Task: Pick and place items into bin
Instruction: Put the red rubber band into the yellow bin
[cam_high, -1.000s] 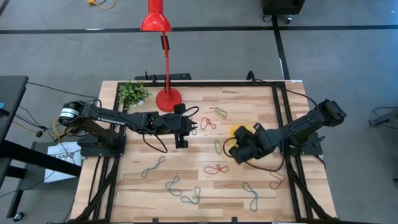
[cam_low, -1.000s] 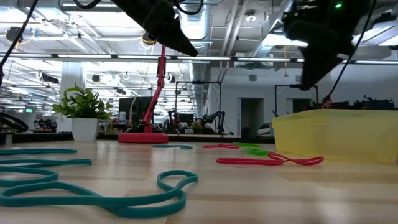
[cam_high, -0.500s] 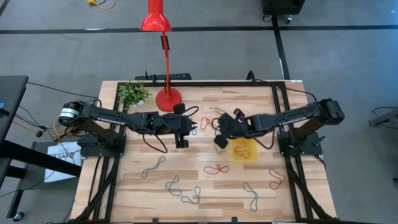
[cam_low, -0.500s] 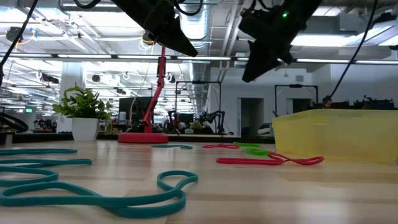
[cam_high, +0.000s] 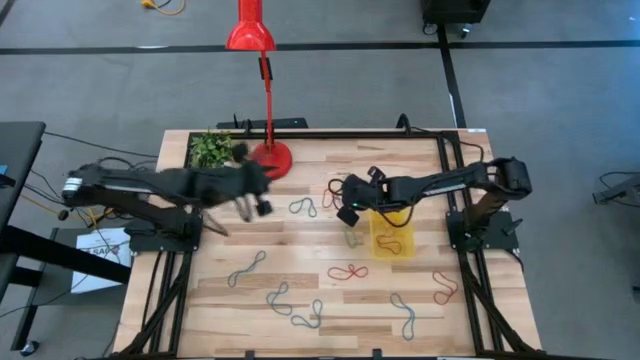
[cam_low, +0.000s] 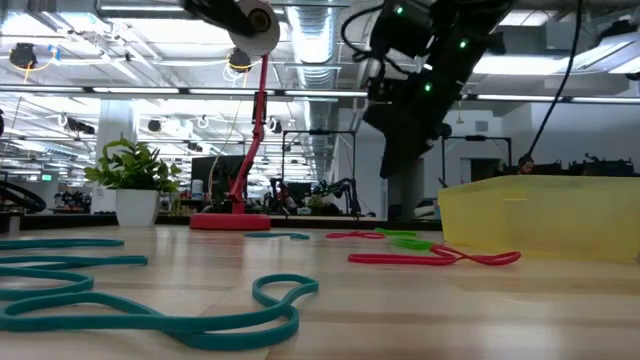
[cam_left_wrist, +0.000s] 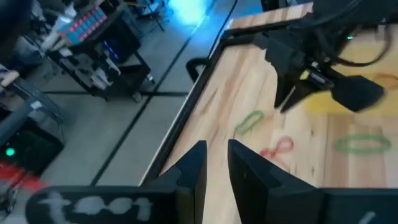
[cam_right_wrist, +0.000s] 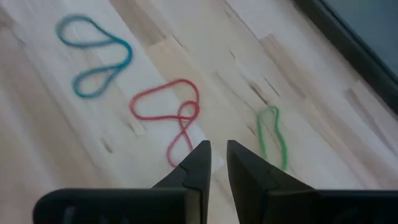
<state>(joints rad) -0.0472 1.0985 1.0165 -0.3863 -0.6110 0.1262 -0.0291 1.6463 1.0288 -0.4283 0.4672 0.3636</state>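
Swung back leftward, the left gripper (cam_high: 258, 207) now hangs near the plant (cam_high: 207, 148), fingers narrowly parted, holding nothing. Right of it, the right gripper (cam_high: 345, 213) hovers over a red loop (cam_right_wrist: 171, 115), jaws narrow and empty. Farther right sits the yellow bin (cam_high: 391, 229).

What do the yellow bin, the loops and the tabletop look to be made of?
Bin: translucent yellow plastic; in the low view light glows through its wall.
Red loop: probably rubber, thin and matte, lying limp in a figure-eight.
Tabletop: light wood planks with visible grain, seemingly a smooth satin finish.
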